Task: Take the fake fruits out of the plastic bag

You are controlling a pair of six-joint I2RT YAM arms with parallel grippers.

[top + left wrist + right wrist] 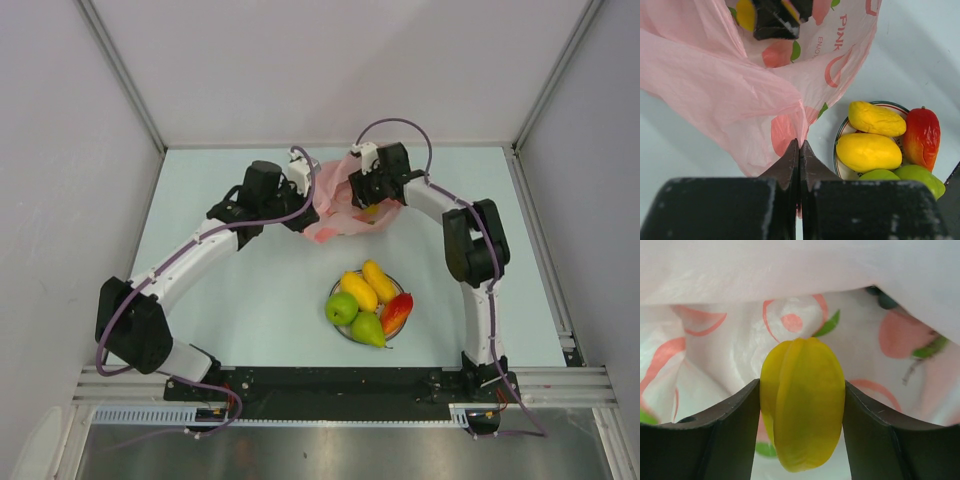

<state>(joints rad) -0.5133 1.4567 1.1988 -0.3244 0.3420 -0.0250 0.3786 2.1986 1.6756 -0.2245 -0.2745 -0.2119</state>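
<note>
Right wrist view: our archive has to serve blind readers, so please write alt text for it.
The right pincer grips a ridged yellow fruit by its two sides, inside the pink plastic bag. The bag's translucent film, printed with red-and-green fruit marks, fills the background and folds over the top.

A: Counts, fast. Yellow-orange glossy plastic mangoes [358, 291] [379, 281]?
B: Two.
A: Greens?
B: One round green plastic apple [341, 308] and one green plastic pear [368, 329].
A: Red?
B: One red-orange glossy plastic fruit [397, 313]. Also one ridged yellow plastic fruit [802, 410]. That's six countable fruits.
A: Dark bits?
B: Dark round grape-like beads [882, 297]. Two show, the rest are hidden, so no total.
A: Containers?
B: One translucent pink plastic bag with red-and-green prints [715, 90], and one round white plate with a green rim [838, 132].
</note>
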